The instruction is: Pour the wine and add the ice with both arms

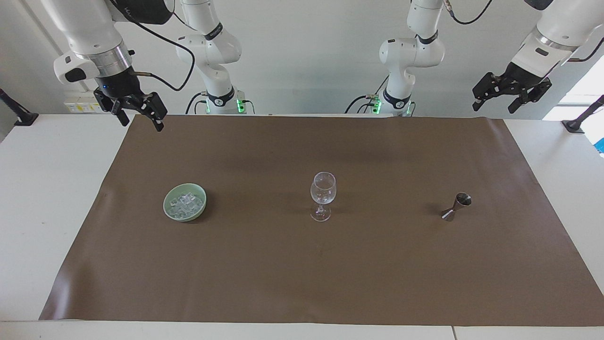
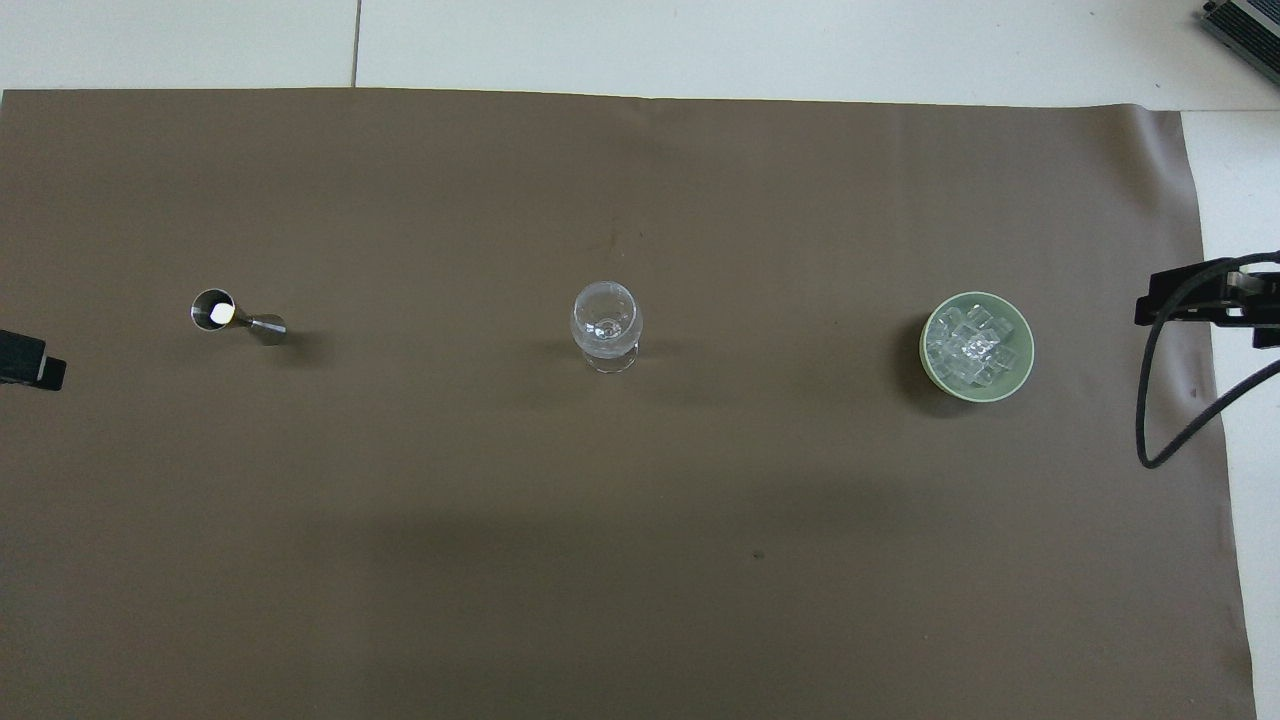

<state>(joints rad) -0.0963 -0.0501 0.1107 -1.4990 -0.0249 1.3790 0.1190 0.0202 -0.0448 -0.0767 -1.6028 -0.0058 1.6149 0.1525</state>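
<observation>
An empty clear wine glass [image 1: 322,193] [image 2: 606,325] stands upright mid-mat. Toward the right arm's end, a pale green bowl [image 1: 185,218] [image 2: 925,350] holds several ice cubes [image 1: 186,200] [image 2: 975,345]. A steel jigger [image 1: 457,207] [image 2: 235,316] stands toward the left arm's end; whether it holds wine I cannot tell. My right gripper [image 1: 142,124] [image 2: 1200,300] hangs open and empty over the mat's corner by its base. High over the table's edge at the left arm's end, my left gripper [image 1: 493,108] [image 2: 30,360] is open and empty too.
A brown mat [image 1: 302,274] covers most of the white table [image 1: 47,189]. A black cable [image 2: 1150,400] loops down from the right wrist. Black clamp mounts [image 1: 578,123] sit at the table's two corners nearest the robots.
</observation>
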